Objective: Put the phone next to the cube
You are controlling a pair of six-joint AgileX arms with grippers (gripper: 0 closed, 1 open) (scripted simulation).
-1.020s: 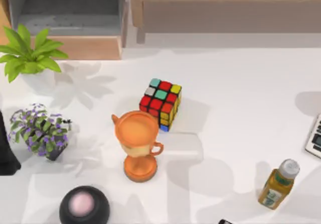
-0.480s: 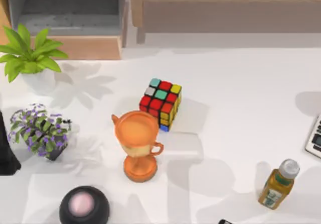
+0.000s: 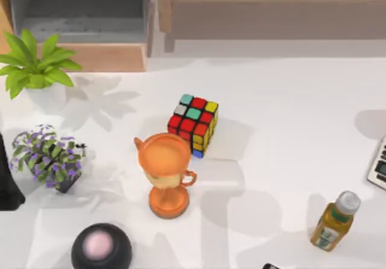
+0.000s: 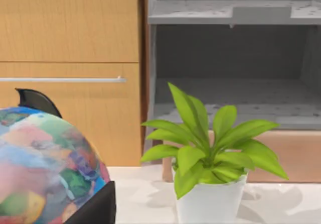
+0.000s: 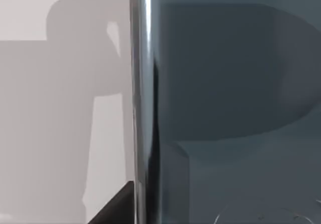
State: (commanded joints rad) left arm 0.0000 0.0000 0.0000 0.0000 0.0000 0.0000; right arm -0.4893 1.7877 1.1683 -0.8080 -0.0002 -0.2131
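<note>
1. The phone (image 5: 230, 103) is held in the right gripper, up off the white desk (image 5: 60, 108), close under the right wrist camera; its silvery rim runs up the view.
2. A dark corner of another thing (image 3: 271, 266) pokes in at the desk's near edge, right of centre; its long axis cannot be told.
3. The right gripper is closed on the phone; the left's opening cannot be told.
4. The cube (image 3: 193, 125) sits mid-desk, just behind an orange cup (image 3: 166, 174).
5. Wooden cabinets (image 3: 271, 9) stand beyond.
</note>
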